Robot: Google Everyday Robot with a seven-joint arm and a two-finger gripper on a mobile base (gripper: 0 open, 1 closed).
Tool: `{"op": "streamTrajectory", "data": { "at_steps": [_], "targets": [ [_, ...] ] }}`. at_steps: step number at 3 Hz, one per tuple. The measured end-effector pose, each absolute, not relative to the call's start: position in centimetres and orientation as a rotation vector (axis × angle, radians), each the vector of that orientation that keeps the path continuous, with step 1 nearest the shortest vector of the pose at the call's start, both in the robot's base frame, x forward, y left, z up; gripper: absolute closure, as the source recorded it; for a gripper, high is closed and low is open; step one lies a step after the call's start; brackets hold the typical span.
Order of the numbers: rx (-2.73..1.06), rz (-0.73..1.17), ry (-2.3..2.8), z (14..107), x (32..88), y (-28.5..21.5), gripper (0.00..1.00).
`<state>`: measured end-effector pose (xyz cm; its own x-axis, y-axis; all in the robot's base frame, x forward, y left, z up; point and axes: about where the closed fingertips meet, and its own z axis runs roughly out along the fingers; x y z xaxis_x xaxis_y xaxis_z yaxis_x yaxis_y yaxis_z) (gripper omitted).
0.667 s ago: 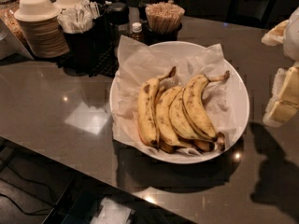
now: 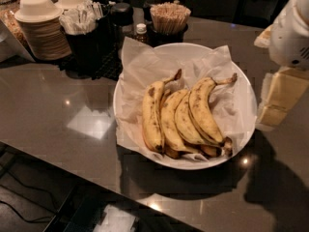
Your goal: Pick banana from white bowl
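Looming larger at the right edge than it did a moment ago, the robot's white arm housing (image 2: 289, 33) has pushed further into view, while the bowl, the fruit and the counter clutter have not shifted.

At the far left, a stack of off-white disposable bowls (image 2: 38, 30) stands beside a black holder of white wrapped packets (image 2: 82, 21), with a small white-capped bottle (image 2: 141, 30) and a dark cup of wooden stirrers (image 2: 169, 16) further right. They sit along the far edge of the glossy dark grey counter (image 2: 48, 110), probably so the near surface stays free for serving.

Right of centre sits the wide, shallow white bowl (image 2: 245, 129), lined with crumpled white paper (image 2: 145, 62) that cushions the fruit. The plump, brown-freckled yellow banana (image 2: 152, 115) lies inside it at the left of the row, its brownish stem pointing to the far side. It touches the three slimmer spotted bananas (image 2: 188, 117) fanned to its right, which meet at their near ends. Its open left flank looks like the easiest side to grasp from.

The cream-coloured gripper (image 2: 280, 100) hangs beside the bowl's right rim, apart from the fruit and carrying nothing. It is released, not clenched. The pick has not yet begun.
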<state>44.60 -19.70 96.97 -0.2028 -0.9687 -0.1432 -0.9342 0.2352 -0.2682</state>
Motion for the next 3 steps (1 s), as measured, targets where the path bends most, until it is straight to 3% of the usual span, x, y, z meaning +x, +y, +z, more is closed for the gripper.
{"op": "streamTrajectory", "data": {
  "at_steps": [1, 2, 3],
  "targets": [
    [-1.777, -0.199, 2.234, 97.0, 44.8, -19.8, 0.0],
    [-1.732, -0.046, 2.256, 96.7, 44.6, -19.7, 0.0],
    [-1.49, 0.293, 2.409, 95.6, 45.2, -23.4, 0.0]
  ]
}}
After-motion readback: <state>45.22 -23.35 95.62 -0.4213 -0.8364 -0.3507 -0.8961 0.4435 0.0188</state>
